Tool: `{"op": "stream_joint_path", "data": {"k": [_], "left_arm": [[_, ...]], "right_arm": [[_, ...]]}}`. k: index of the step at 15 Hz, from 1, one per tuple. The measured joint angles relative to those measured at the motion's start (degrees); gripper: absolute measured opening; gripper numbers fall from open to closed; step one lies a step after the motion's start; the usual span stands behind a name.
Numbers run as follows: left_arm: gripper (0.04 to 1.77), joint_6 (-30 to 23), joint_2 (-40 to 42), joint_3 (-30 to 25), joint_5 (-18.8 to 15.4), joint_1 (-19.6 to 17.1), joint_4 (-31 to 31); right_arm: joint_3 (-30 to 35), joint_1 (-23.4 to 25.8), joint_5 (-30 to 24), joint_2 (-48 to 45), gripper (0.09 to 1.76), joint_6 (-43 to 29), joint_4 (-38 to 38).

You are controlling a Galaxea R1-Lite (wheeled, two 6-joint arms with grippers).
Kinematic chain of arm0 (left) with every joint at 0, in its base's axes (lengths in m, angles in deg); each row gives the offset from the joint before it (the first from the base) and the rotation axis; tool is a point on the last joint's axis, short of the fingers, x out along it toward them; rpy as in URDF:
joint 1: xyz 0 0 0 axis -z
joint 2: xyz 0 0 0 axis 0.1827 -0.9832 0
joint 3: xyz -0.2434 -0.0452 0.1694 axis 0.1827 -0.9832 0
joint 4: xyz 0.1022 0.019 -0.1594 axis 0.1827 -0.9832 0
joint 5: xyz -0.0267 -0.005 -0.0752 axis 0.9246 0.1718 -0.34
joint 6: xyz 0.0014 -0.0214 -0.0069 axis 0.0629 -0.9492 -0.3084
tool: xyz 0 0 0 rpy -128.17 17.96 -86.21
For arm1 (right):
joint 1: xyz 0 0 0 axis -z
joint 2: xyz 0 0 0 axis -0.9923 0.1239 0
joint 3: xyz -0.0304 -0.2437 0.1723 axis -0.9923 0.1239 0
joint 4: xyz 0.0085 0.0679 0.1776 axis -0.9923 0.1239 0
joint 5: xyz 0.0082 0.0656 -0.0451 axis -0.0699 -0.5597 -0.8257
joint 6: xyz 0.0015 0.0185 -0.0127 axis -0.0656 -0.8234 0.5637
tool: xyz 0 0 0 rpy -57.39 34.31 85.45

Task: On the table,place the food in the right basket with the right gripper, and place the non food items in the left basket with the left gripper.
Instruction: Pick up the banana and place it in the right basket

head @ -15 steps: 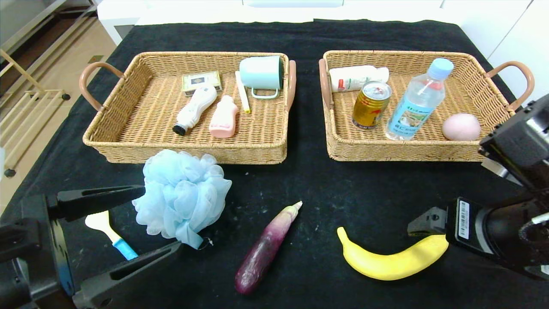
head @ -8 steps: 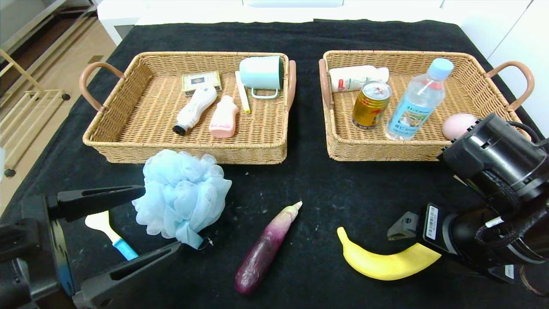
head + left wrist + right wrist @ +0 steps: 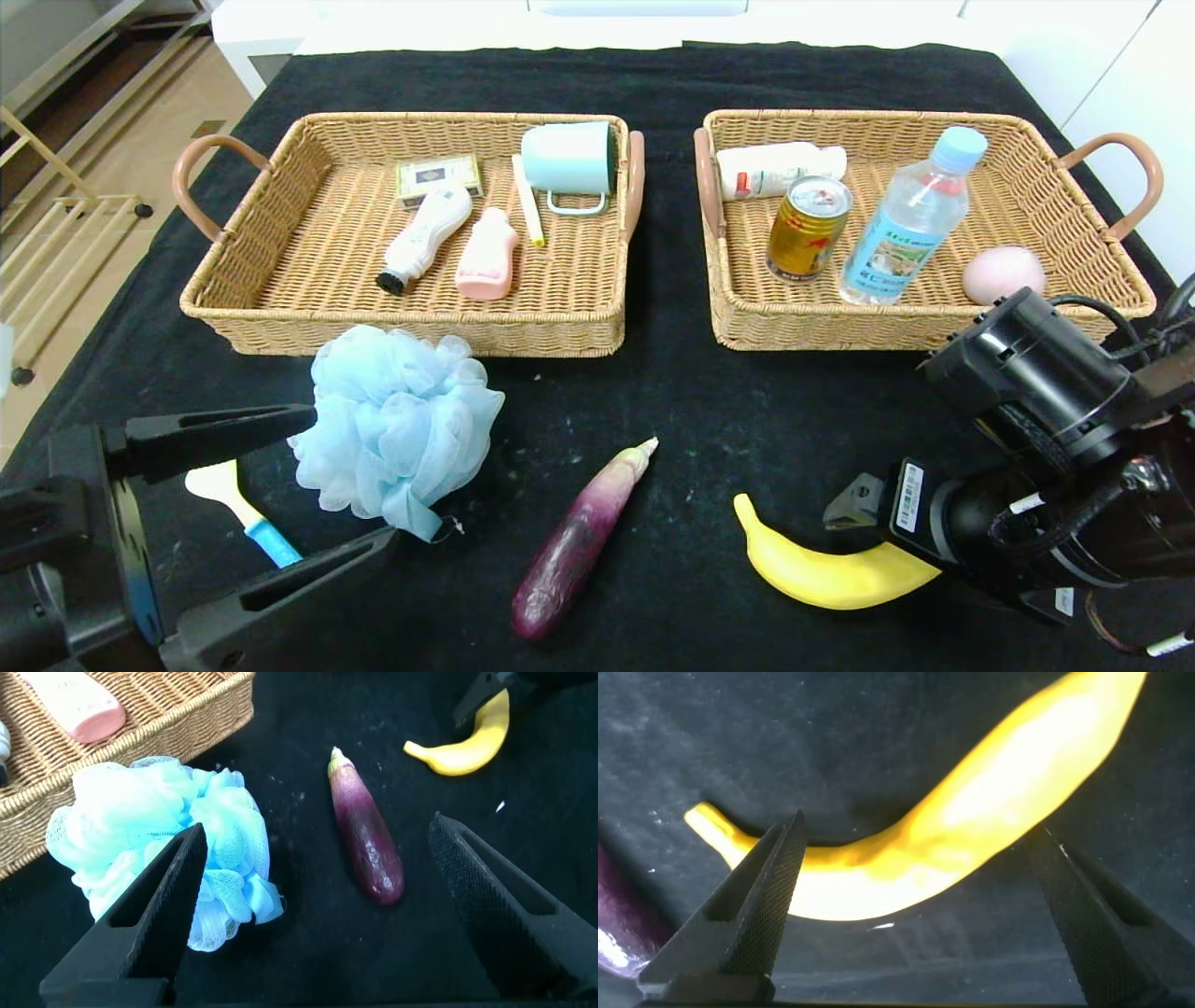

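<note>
Right wrist view gives you the relation that matters: the banana lies between the spread fingers of the right gripper, its long axis running across the gap, so the jaws would close along its length. You hold nothing yet; the fruit rests on the table. In the head view the right gripper sits over the banana's thick end, near the table's front edge on the robot's right, and the stem tip points toward the eggplant, which lies well apart on a diagonal.

Your judgement call is to lower and close here, then lift and carry back to the right basket, which already holds a can, a bottle and a peach; its far right corner looks free. Mind the front wall on the way in.

The left gripper hangs wide apart beside the bath pouf, with the scoop on the table below its fingers; the left basket stands behind.
</note>
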Motion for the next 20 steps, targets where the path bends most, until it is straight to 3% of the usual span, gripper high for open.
{"op": "stream_joint_path", "data": {"k": [5,10,13,20], "left_arm": [[1.72,0.01,0.0,-0.06,0.0,0.0,0.0],[1.72,0.01,0.0,0.0,0.0,0.0,0.07],[1.72,0.01,0.0,0.05,0.0,0.0,0.07],[1.72,0.0,0.0,0.05,0.0,0.0,0.09]], "right_arm": [[0.6,0.13,0.09,0.63,1.71,-0.16,-0.2],[0.62,-0.01,-0.09,1.16,1.0,-0.24,-0.22],[0.62,-0.11,-0.09,1.24,0.68,-0.35,-0.22],[0.66,0.02,-0.11,1.3,0.67,-0.38,-0.24]]}}
